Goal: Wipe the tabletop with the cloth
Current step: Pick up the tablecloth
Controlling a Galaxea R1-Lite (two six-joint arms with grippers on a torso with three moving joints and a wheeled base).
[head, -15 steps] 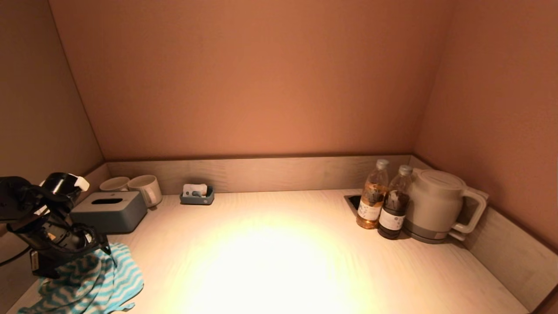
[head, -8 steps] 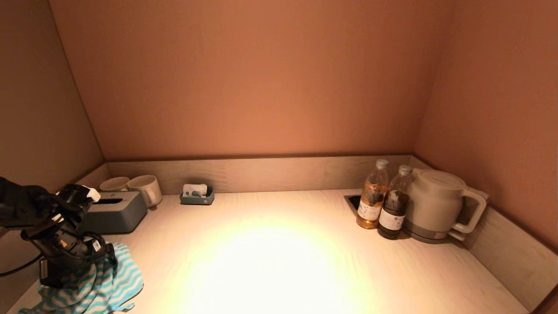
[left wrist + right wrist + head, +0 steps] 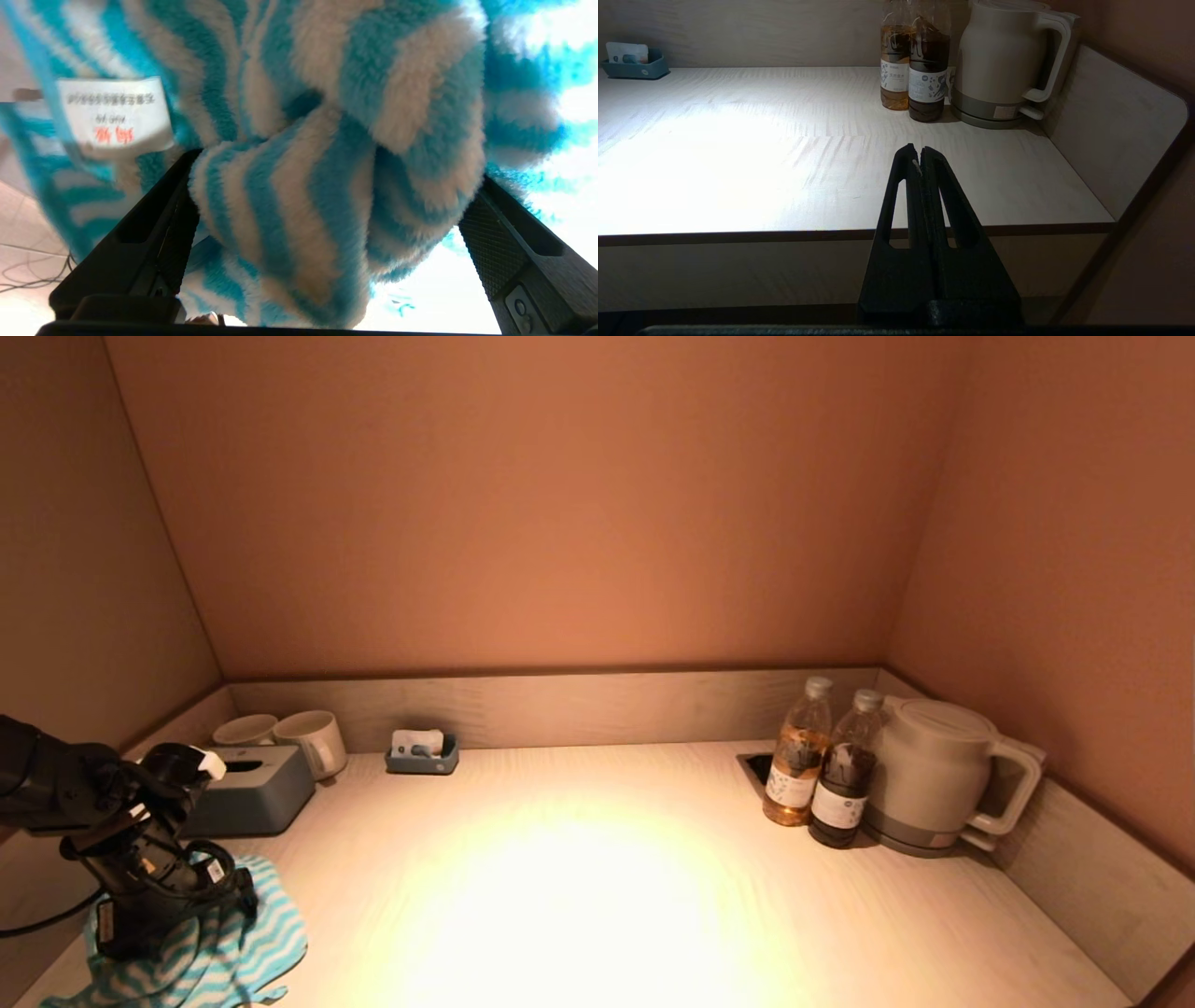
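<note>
The cloth (image 3: 257, 938), fluffy with turquoise and white zigzag stripes, lies bunched at the front left corner of the pale wooden tabletop (image 3: 597, 887). My left gripper (image 3: 173, 919) points down onto it. In the left wrist view the left gripper (image 3: 336, 168) is open, its black fingers (image 3: 154, 219) spread wide on either side of a raised fold of cloth (image 3: 299, 186). A white label (image 3: 114, 114) shows on the cloth. My right gripper (image 3: 920, 150) is shut and empty, held level just above the table's height at its front edge, outside the head view.
A grey tissue box (image 3: 247, 789), two white mugs (image 3: 313, 739) and a small blue tray (image 3: 422, 754) stand at the back left. Two bottles (image 3: 822, 770) and a white kettle (image 3: 938, 775) stand at the back right. Low wooden walls rim the table.
My left gripper has come down and a little nearer, sinking onto the cloth. The cloth has stayed in place. The right arm has not moved.
</note>
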